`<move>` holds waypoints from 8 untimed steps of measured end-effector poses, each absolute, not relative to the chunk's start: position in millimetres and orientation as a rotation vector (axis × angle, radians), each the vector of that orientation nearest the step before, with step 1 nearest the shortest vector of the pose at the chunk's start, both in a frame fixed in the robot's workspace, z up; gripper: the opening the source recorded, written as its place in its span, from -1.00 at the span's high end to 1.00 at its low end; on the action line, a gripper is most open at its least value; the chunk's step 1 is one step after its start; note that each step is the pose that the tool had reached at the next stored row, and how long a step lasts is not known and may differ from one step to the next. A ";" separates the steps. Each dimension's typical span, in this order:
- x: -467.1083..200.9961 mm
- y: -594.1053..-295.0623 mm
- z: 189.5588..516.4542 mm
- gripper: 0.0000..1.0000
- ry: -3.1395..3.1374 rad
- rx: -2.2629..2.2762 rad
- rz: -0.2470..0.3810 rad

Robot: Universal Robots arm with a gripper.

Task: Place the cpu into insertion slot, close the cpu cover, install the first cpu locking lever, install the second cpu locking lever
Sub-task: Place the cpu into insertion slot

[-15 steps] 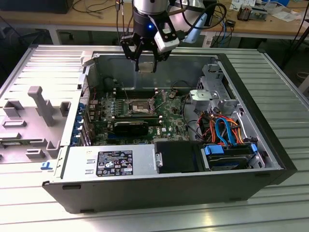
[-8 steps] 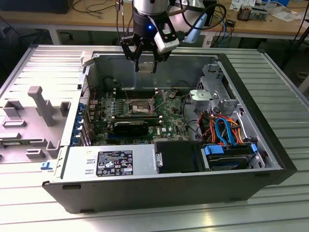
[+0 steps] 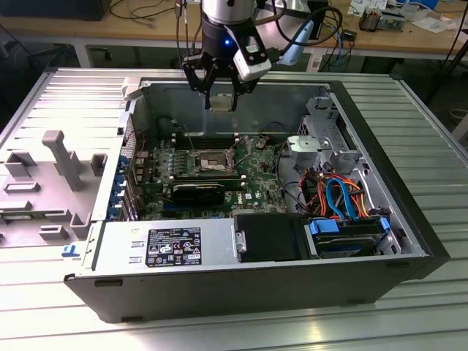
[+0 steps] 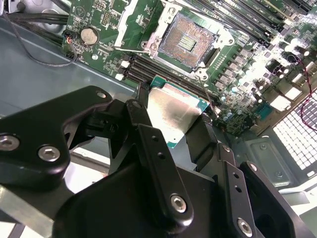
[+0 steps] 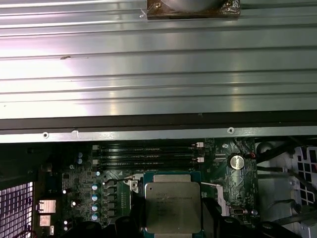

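Gripping the cpu by two opposite edges, my gripper has its black fingers clamped narrowly on the chip. Beyond the fingertips, well apart from them, the insertion slot sits uncovered on the green motherboard.

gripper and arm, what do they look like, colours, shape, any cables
The gripper is matte black, built of jointed linkage bars with silver screw heads at the pivots. Its black base carries a small blue light and sits under a silver-grey arm segment. A white-and-black camera box is mounted on its side, and a dark cable with a blue stretch loops away.
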State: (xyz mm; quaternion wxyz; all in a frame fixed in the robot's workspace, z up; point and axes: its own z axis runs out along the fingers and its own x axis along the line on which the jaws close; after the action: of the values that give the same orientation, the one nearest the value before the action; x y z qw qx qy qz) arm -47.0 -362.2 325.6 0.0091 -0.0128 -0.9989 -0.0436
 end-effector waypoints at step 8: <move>-47.1 -362.5 323.8 -0.09 -3.120 -0.040 -0.136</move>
State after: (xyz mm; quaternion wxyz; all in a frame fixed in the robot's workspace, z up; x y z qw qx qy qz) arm -47.1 -362.5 323.8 0.0091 -0.0128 -0.9989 -0.0436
